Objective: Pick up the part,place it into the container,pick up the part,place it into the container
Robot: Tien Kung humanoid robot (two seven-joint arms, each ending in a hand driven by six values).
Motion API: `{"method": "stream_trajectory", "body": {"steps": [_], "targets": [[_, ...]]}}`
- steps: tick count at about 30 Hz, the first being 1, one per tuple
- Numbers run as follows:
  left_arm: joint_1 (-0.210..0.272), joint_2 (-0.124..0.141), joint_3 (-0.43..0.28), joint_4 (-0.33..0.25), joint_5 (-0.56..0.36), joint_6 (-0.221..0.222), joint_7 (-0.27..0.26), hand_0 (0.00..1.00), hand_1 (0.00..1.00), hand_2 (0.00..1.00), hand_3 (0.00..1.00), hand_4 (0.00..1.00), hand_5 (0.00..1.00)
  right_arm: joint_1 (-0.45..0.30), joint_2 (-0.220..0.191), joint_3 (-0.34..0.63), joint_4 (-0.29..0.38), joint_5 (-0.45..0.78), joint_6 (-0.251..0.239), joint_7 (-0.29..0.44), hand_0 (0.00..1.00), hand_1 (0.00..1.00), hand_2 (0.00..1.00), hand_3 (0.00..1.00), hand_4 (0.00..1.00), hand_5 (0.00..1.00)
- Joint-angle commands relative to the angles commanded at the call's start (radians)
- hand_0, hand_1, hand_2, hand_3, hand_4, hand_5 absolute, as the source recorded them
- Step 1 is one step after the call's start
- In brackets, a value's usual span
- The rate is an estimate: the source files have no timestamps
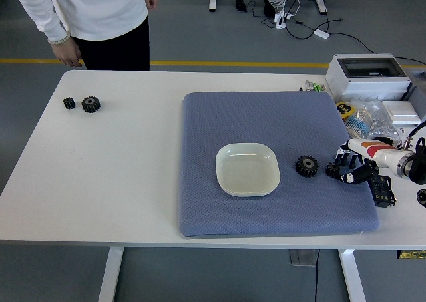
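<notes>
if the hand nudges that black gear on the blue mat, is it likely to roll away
Probably not: the black gear lies flat, teeth outward, so it should slide. The textured blue mat likely adds grip. It looks rigid, so the right hand shouldn't deform it.

— Any words, brands or numbers you can read?
— None. The grey box (368,76) at the far right of the tabletop (120,162) shows no legible label, and the packets (373,119) beside it are too small and blurred to make out
— Anything on the plate (247,169) or the mat (273,126)?
— No print shows on either one
</notes>
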Motion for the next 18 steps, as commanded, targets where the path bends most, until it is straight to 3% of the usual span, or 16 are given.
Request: {"method": "stream_trajectory", "body": {"steps": [11, 18], "targets": [[0.000, 0.001, -0.004, 0.000, 0.002, 0.000, 0.000, 0.713, 0.692, 0.736, 0.611, 0.753, 0.697, 0.001, -0.006, 0.023, -0.002, -0.008, 0.015, -0.010, 0.251, 0.440, 0.536, 0.518, 0.775, 0.238], [0.001, 0.000, -0.006, 0.000, 0.003, 0.000, 0.000, 0.713, 0.692, 0.736, 0.611, 0.753, 0.697, -0.005, -0.020, 0.048, 0.007, -0.021, 0.063, -0.030, 0.275, 0.448, 0.566, 0.542, 0.813, 0.240]]}}
